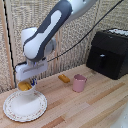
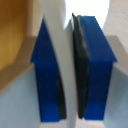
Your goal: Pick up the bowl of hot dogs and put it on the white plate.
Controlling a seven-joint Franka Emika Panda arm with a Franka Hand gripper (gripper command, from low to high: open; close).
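My gripper (image 1: 31, 82) hangs under the white wrist over the exterior view's left side of the table. It is shut on the rim of the hot dog bowl (image 1: 27, 92), a small white bowl. Orange-yellow hot dogs (image 1: 23, 86) show inside it. The bowl is over the middle of the white plate (image 1: 15, 111); I cannot tell whether it touches the plate. In the wrist view the gripper (image 2: 70, 75) has its blue fingers (image 2: 95, 70) pressed on the thin white bowl rim (image 2: 56, 30). The hot dogs show as an orange blur (image 2: 15, 35).
A pink cup (image 1: 79, 82) stands mid-table. A single loose orange piece (image 1: 64, 78) lies beside it. A black appliance (image 1: 111, 52) stands at the back on the exterior view's right. A woven wall panel (image 1: 15, 30) lies behind the wooden table (image 1: 95, 107).
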